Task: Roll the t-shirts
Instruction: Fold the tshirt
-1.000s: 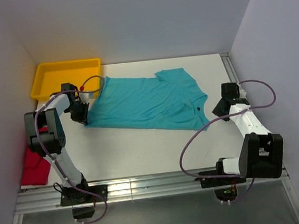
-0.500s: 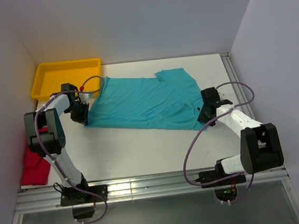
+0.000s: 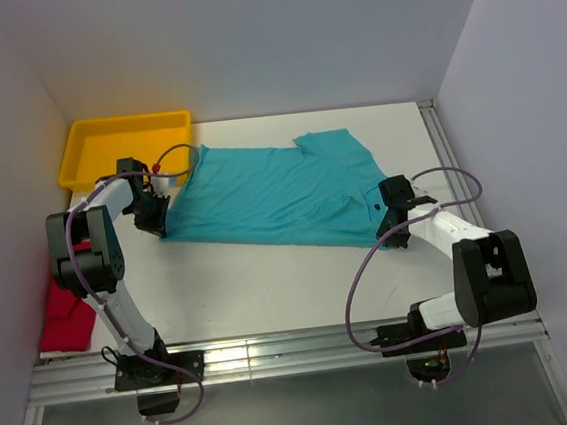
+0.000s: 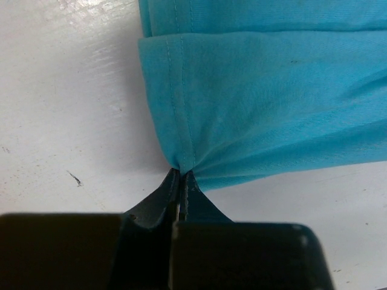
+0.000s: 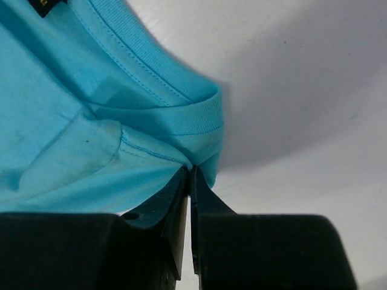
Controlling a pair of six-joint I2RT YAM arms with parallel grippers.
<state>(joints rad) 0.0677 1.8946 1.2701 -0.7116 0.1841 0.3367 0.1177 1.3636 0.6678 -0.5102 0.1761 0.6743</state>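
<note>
Teal t-shirt [image 4: 260,103] is mostly cut off beyond the left gripper [image 4: 181,179] fingers, and the bit pinched between them is visible tbh.

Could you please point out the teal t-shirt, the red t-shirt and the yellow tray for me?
teal t-shirt [image 3: 272,194], top view, middle of its body.
red t-shirt [image 3: 63,322], top view, visible bunched part.
yellow tray [image 3: 117,148], top view, bare floor.

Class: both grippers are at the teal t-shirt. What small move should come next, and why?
Probably lift both together a little, to free the near edge for folding: the left gripper pinches the teal t-shirt at its hem corner, the right gripper near the collar.
</note>
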